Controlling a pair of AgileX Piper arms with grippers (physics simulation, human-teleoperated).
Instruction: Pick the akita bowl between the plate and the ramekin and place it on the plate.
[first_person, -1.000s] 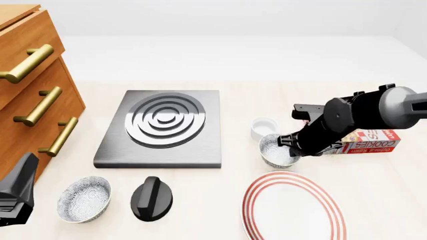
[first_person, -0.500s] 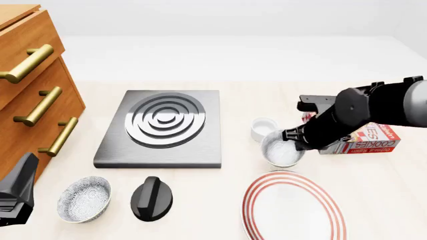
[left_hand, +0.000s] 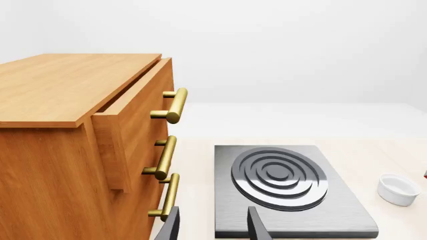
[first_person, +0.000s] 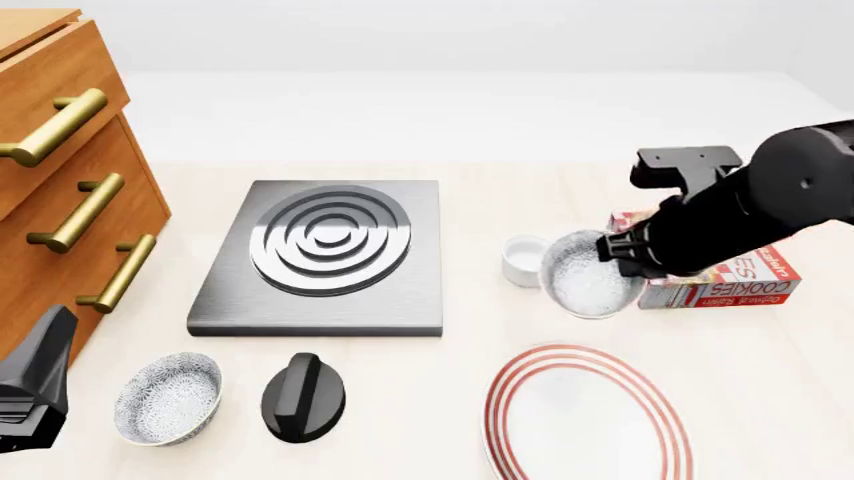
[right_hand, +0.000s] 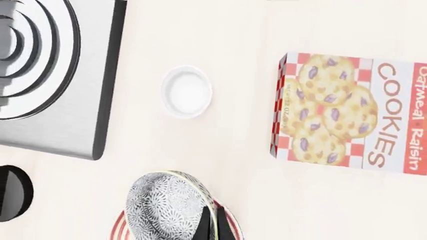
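Observation:
The akita bowl (first_person: 585, 276) hangs tilted above the table, its speckled inside facing the camera; my right gripper (first_person: 622, 254) is shut on its rim. In the right wrist view the bowl (right_hand: 165, 204) is pinched by the fingers (right_hand: 211, 224), with the plate's red rim (right_hand: 119, 226) showing beneath it. The plate (first_person: 587, 415) lies at the front right, below and in front of the bowl. The ramekin (first_person: 526, 258) (right_hand: 187, 92) stands just left of the bowl. My left gripper (left_hand: 213, 230) is open and holds nothing, low at the front left (first_person: 30, 395).
A grey stove plate (first_person: 327, 250) lies mid-table, with a black knob (first_person: 304, 397) and a second speckled bowl (first_person: 168, 398) in front of it. A cookie box (first_person: 727, 280) sits behind the right arm. A wooden drawer unit (first_person: 67, 180) fills the left side.
The right gripper has lifted the bowl off the table and carried it up and slightly right, tilting it. The left arm has not moved.

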